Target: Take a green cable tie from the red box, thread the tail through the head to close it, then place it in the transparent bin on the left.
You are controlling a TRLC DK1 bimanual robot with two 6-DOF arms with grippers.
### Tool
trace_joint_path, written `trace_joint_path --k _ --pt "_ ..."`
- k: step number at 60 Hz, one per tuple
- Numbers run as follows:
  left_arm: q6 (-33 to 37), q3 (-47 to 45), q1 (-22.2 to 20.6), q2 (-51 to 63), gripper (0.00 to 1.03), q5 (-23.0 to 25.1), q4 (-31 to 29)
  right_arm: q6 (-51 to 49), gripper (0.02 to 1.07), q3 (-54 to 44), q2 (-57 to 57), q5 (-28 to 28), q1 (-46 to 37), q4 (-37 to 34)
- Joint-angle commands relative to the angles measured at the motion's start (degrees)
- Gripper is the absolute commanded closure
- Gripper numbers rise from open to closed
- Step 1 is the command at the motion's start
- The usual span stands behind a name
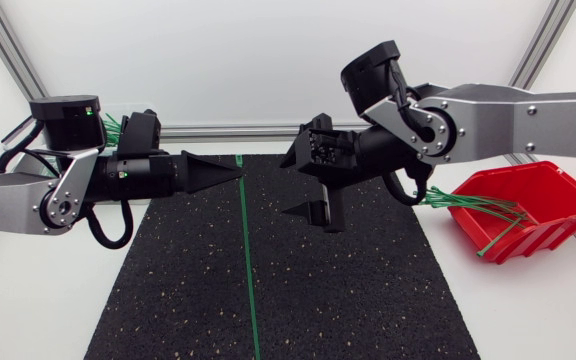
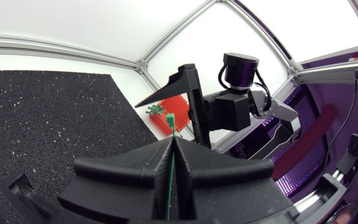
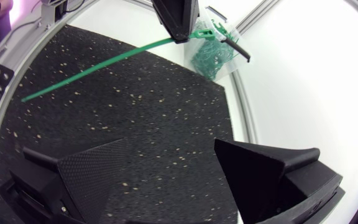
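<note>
My left gripper (image 1: pixel 238 172) is shut on a green cable tie (image 1: pixel 246 260) near its head, above the far edge of the black mat. The tie's long tail hangs down over the mat. Just to its right, my right gripper (image 1: pixel 288 187) stands open with nothing between its fingers, apart from the tie. In the right wrist view the tie (image 3: pixel 104 62) slants from the left gripper (image 3: pixel 178 22), well ahead of the open right gripper (image 3: pixel 179 174). The red box (image 1: pixel 553 205) at the right holds several green ties. The transparent bin (image 3: pixel 213 53) with green ties stands behind the left arm.
A black rubber mat (image 1: pixel 348 290) covers the middle of the white table. The left wrist view shows the shut left gripper (image 2: pixel 174 142) on the tie (image 2: pixel 171 119), with a finger (image 2: pixel 182 84) of the right gripper and the red box (image 2: pixel 174 104) ahead.
</note>
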Motion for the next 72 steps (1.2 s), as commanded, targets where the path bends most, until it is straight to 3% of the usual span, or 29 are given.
trace_joint_path --k 1,7,24,34,47,55,68,72 --pt "-2.6 1.7 -0.2 1.1 0.99 0.1 0.6 -6.4 0.06 -5.5 0.4 0.6 -1.0 8.3" --pt "-4.8 2.2 -0.3 1.2 0.99 1.1 0.5 -10.8 0.06 -12.1 -1.1 2.8 -0.7 26.8" --pt "-11.0 5.1 0.3 4.9 0.99 6.6 0.5 -25.7 0.06 -21.4 -3.4 2.9 1.5 50.9" --pt "-15.3 8.0 1.4 9.3 0.99 9.0 0.5 -33.2 0.06 -26.1 -5.8 1.4 6.0 52.0" --pt "-20.2 10.1 3.0 12.0 0.99 11.6 0.4 -36.9 0.06 -32.6 -4.9 3.6 12.9 55.5" --pt "-20.8 10.7 3.6 12.4 0.99 11.7 0.4 -36.3 0.06 -34.9 -4.0 6.4 17.2 57.6" --pt "-20.8 11.5 5.2 13.0 0.99 11.7 0.4 -36.1 0.06 -38.7 -6.1 6.4 21.4 57.3" --pt "-20.8 11.5 5.3 13.0 0.99 11.7 0.4 -35.3 0.11 -40.1 -7.2 6.3 22.7 57.2"
